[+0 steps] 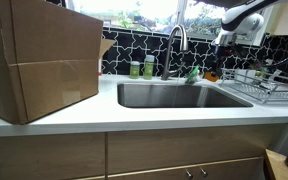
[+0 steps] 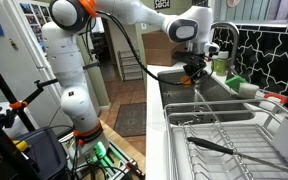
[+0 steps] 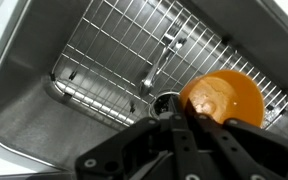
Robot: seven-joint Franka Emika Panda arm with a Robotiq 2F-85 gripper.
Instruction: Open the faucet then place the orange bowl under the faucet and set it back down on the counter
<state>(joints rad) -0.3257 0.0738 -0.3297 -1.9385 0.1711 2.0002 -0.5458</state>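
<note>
In the wrist view my gripper (image 3: 184, 118) is shut on the rim of the orange bowl (image 3: 224, 97) and holds it over the steel sink (image 3: 44, 60) and its wire grid. In an exterior view the gripper (image 1: 217, 66) hangs at the sink's back right with the bowl (image 1: 212, 76) below it, to the right of the faucet (image 1: 177, 45). In the other exterior view the gripper (image 2: 192, 70) is over the sink (image 2: 179, 92), in front of the faucet (image 2: 224, 40). The white counter (image 1: 184, 116) surrounds the sink. I cannot tell whether water runs.
A large cardboard box (image 1: 39, 60) stands on the counter beside the sink. Two green bottles (image 1: 142, 68) and a green item (image 1: 194, 72) sit behind the sink. A wire dish rack (image 1: 267, 85) (image 2: 224, 135) stands on the counter on the sink's other side.
</note>
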